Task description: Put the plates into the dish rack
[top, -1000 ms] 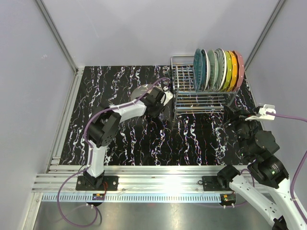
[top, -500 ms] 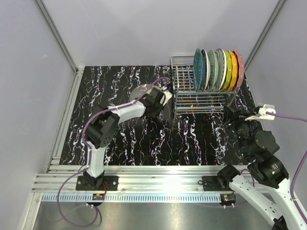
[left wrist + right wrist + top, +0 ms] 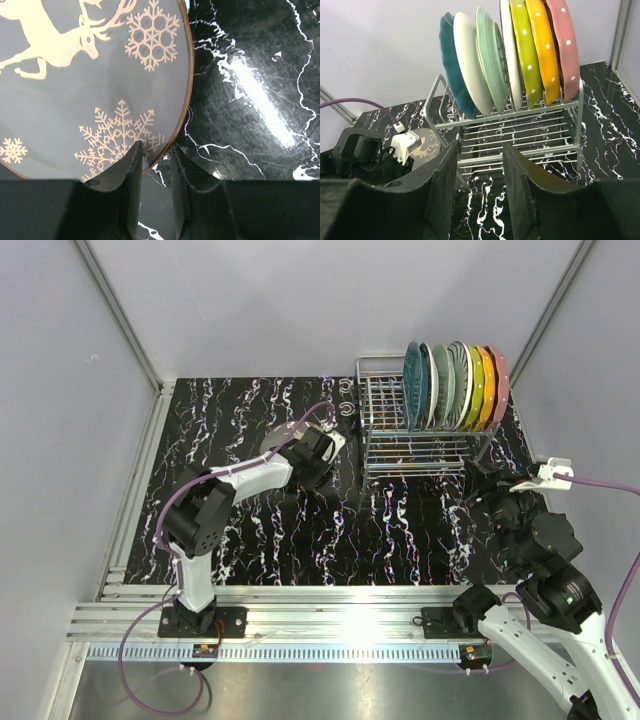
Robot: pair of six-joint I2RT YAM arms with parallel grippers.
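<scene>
though the left arm hides most of it from above, the grey round plate point(image 3: 75, 90) with pale deer and snowflake motifs and a thin gold rim lies flat on the black white-veined marble table point(image 3: 250, 100), toward the back and just left of the rack. through the left wrist camera i see the left gripper point(image 3: 156, 150) astride that rim at the plate's near right edge. one finger point(image 3: 131, 170) is over the grey face and the other point(image 3: 181, 175) over the table just outside, with the rim running between them. the gap is narrow, and i cannot tell whether the pads pinch the rim or only flank it.

right of the plate, a short strip of table separates it from the chrome wire dish rack point(image 3: 415, 445), which stands at the far right of the table. its left slots show only wire. seven plates stand upright and close together in the right-hand slots: a teal plate point(image 3: 452, 65), a cream plate point(image 3: 470, 65), a pale green plate point(image 3: 490, 60), a white plate point(image 3: 506, 50), then dotted yellow-green point(image 3: 522, 55), dotted orange point(image 3: 545, 50) and dotted pink point(image 3: 565, 45) at the rack's right end.

nearer me, the right gripper point(image 3: 481, 147) hangs in front of the rack, apart from it. its fingers are spread with nothing between them, and the rack's front rails show through the gap. the grey right wall point(image 3: 590, 390) is close beside it.
</scene>
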